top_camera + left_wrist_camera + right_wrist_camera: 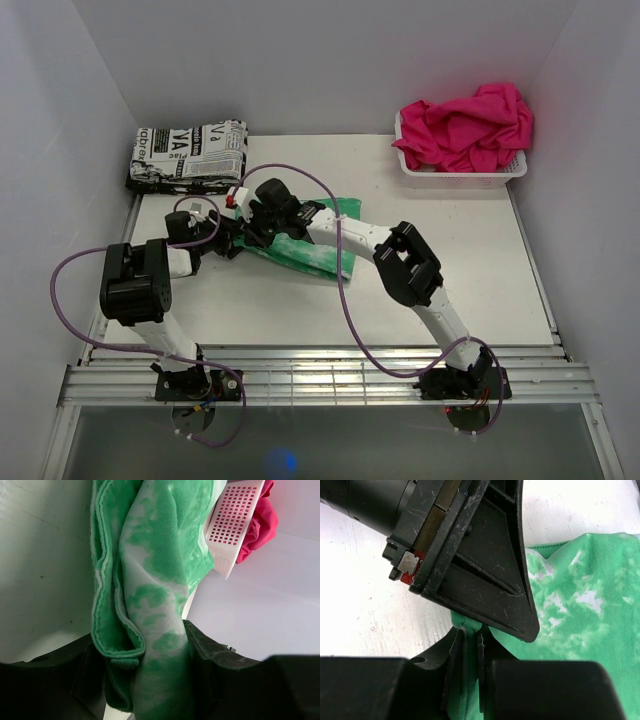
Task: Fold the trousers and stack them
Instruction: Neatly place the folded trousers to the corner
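Top external: high behind near edge of table [500, 250], looking down over whole surface. Left wrist: close on trousers [160, 555], facing basket [232, 525]. Right wrist: even closer, looking down; trousers shared by all three.

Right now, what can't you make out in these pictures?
- Top view: left arm and right arm cover the trousers, hiding the fold and both grips.
- Left wrist view: cloth fills the gap between the left fingers; whether they clamp it is unclear. Basket cut off at top.
- Right wrist view: the left arm's end blocks the table beyond.
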Robot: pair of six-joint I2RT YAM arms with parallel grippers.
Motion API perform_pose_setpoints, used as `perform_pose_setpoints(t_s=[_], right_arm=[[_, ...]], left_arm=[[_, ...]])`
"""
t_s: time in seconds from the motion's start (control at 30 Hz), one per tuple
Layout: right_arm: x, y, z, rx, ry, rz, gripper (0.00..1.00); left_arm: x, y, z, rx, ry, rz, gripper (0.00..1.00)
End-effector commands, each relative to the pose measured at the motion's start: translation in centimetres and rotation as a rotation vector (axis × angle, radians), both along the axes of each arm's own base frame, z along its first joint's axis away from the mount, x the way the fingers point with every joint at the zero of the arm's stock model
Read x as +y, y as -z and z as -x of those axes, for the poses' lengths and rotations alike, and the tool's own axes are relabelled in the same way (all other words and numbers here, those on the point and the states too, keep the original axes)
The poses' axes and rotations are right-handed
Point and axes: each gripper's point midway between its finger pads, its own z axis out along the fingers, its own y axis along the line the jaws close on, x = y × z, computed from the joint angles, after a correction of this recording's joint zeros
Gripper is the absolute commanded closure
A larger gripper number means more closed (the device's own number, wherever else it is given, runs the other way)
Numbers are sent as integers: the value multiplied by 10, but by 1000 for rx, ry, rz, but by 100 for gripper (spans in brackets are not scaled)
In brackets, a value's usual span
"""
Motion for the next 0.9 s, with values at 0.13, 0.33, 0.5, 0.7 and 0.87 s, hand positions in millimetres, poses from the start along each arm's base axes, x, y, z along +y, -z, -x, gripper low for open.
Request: perform_pose_setpoints(t_s=[0.13, 0.33, 0.5, 0.7, 0.87], right_arm=[[24, -63, 4, -40, -41, -182, 92], [-4, -97, 4, -19, -31, -245, 40], [-68, -140, 1, 32, -8, -244, 32], [-171, -164, -18, -16, 111, -210, 6], [-247, -147, -47, -9, 259, -159, 10]], left_arm=[[-6, -12, -14, -79, 18, -13, 47], [-8, -28, -27, -173, 59, -15, 100], [-10, -57, -38, -299, 98, -79, 100], [-55, -104, -56, -616, 289, -346, 100], [-74, -172, -110, -919, 297, -666, 100]])
